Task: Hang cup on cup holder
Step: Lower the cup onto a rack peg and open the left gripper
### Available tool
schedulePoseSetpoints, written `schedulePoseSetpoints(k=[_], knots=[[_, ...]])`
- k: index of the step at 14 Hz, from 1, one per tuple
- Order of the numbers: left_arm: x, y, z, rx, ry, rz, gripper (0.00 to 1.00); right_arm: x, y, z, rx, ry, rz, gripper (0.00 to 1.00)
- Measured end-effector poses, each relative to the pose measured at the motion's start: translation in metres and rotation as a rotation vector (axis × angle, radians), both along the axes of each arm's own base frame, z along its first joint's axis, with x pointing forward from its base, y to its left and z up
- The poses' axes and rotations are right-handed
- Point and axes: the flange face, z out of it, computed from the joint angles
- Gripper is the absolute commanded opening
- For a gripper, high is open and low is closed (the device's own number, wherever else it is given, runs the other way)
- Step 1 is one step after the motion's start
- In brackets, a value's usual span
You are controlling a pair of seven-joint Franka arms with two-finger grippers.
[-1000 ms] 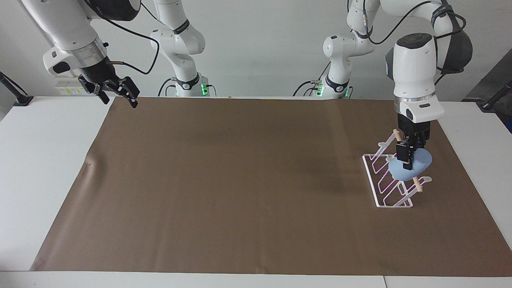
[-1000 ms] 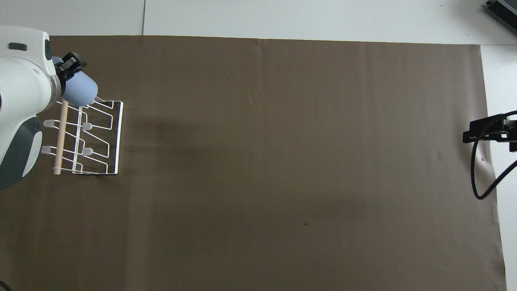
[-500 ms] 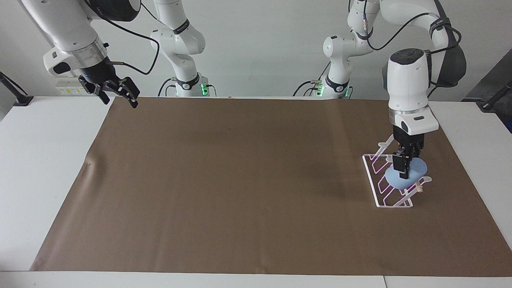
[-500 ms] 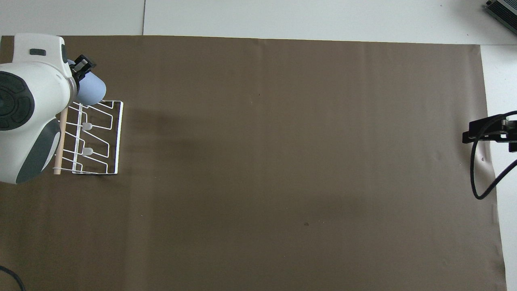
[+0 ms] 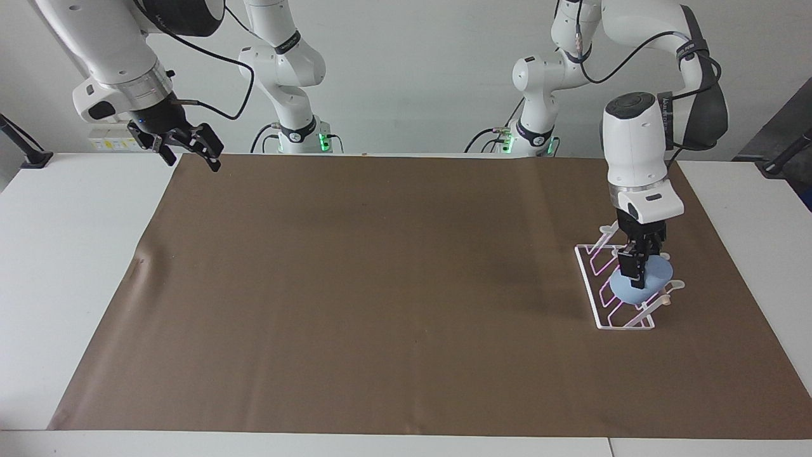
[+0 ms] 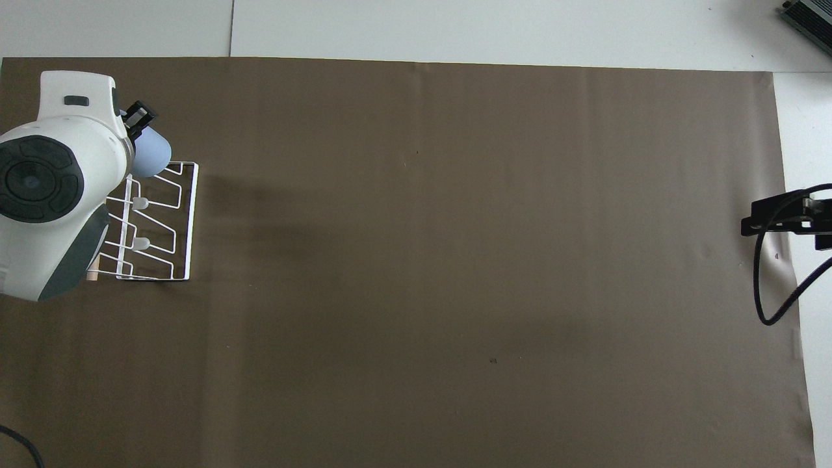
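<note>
Brown mat (image 5: 380, 285) | left gripper (image 5: 636, 273) clamps cup (image 5: 644, 282) above rack (image 5: 625, 292) | right gripper (image 5: 190, 149) hangs spread over mat's side edge.

No text, label, brand, number or sign could be read anywhere in either view; the faint dark marks on the arm collars near the robot bases were too small to make out
</note>
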Motion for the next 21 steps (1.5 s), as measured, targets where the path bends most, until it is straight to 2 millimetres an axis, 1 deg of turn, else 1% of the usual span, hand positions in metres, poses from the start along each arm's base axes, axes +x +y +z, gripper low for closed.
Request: schedulePoseSetpoints(k=[2, 4, 7, 10, 12, 15, 21], knots=[[-0.003, -0.002, -0.007, -0.001, 0.008, 0.001, 0.0, -0.001, 0.0, 0.001, 0.0, -0.002, -0.001, 1.0], [-0.004, -0.002, -0.01, -0.003, 0.01, 0.002, 0.0, -0.002, 0.0, 0.003, -0.001, -0.007, -0.001, 1.0], [-0.005, -0.001, -0.013, -0.01, 0.009, 0.015, 0.0, -0.011, 0.0, 0.013, -0.002, -0.015, -0.002, 1.0], [-0.011, 0.0, -0.023, -0.022, 0.008, 0.017, 0.0, -0.018, 0.001, 0.018, -0.002, -0.012, -0.001, 1.0], [-0.017, 0.004, -0.032, -0.032, 0.009, 0.02, 0.0, -0.018, 0.001, 0.017, -0.002, -0.011, 0.0, 1.0], [-0.022, 0.011, -0.039, -0.034, 0.014, 0.026, 0.0, -0.018, 0.002, 0.016, -0.002, -0.009, 0.0, 1.0], [-0.032, 0.01, -0.047, -0.032, 0.024, 0.022, 0.0, -0.018, 0.005, 0.015, -0.002, -0.008, 0.006, 1.0]])
